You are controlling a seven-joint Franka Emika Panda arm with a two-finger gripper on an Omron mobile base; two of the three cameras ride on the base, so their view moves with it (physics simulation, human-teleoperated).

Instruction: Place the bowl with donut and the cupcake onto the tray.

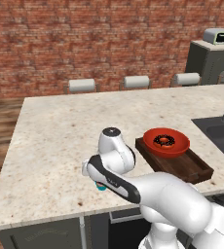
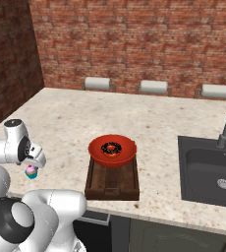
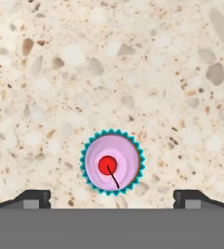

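Looking straight down through the hand view, I see the cupcake point(image 3: 112, 163) standing upright on the speckled desk point(image 3: 133, 73), its teal wrapper ringing pink frosting with the red cherry on top. It sits between the two dark fingertips point(image 3: 33, 198) of my claw point(image 3: 112, 199), roughly centred in the gap and apart from both. The jaws stand wide open, with nothing held.

From the right base view, the cupcake point(image 2: 31, 171) sits near the front edge of the desk point(image 2: 149, 118), directly under the claw point(image 2: 35, 162), which points down at it. In the left base view I catch only a sliver of teal point(image 1: 101, 187) peeking out beneath the arm's wrist.

The tray point(image 2: 111, 181) lies well apart from the cupcake, toward the sink point(image 2: 211, 172) side. The red bowl point(image 2: 112, 150) rests on the tray's far end, with the chocolate donut point(image 2: 111, 147) lying inside it. The near half of the tray is bare wood.
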